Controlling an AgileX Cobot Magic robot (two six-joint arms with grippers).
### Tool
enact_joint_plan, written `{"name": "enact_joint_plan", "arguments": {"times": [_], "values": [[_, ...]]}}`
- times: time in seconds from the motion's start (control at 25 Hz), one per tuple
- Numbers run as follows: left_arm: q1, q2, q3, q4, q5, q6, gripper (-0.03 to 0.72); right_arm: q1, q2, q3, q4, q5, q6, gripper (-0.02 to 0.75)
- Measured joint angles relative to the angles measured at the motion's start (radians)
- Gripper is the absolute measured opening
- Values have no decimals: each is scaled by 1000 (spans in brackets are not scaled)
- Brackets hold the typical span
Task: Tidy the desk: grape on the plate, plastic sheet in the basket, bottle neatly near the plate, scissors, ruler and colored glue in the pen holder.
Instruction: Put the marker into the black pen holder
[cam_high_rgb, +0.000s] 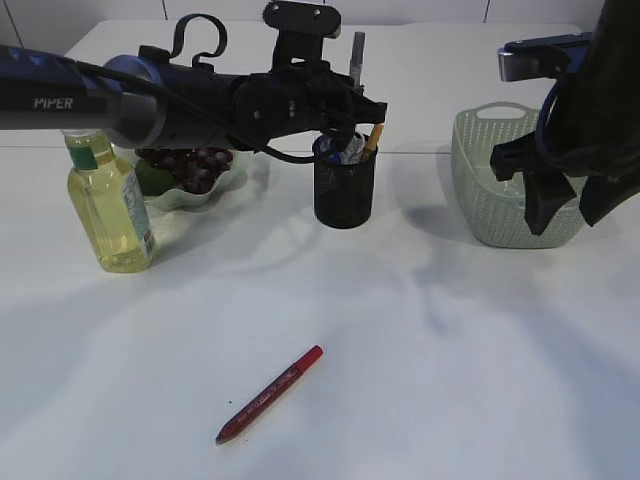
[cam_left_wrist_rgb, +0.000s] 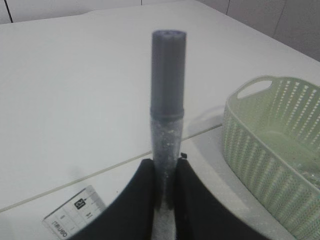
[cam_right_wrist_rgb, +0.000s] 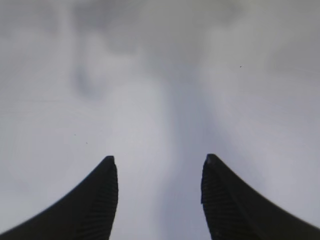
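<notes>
The left claw (cam_left_wrist_rgb: 164, 187) is clamped narrowly on a grey-capped glitter glue stick (cam_left_wrist_rgb: 167, 95), held upright right over the black mesh pen holder (cam_high_rgb: 345, 185). Just below this claw a ruler (cam_left_wrist_rgb: 75, 212) pokes up. To its left sit the grapes (cam_high_rgb: 190, 165) on the plate (cam_high_rgb: 205, 195), with the bottle (cam_high_rgb: 108, 205) beside them. A red glue pen (cam_high_rgb: 270, 393) lies on the desk (cam_high_rgb: 450, 380), well below the claw. The right claw (cam_right_wrist_rgb: 160, 195) stands wide and empty beside the green basket (cam_high_rgb: 480, 190).

L tool (cam_left_wrist_rgb: 164, 192) clamped, R tool (cam_right_wrist_rgb: 159, 172) agape
</notes>
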Motion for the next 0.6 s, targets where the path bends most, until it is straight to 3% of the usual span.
{"name": "enact_joint_plan", "arguments": {"times": [0.6], "values": [[0,0,0,0,-5,0,169,0,0,0,0,0,-2,426]]}}
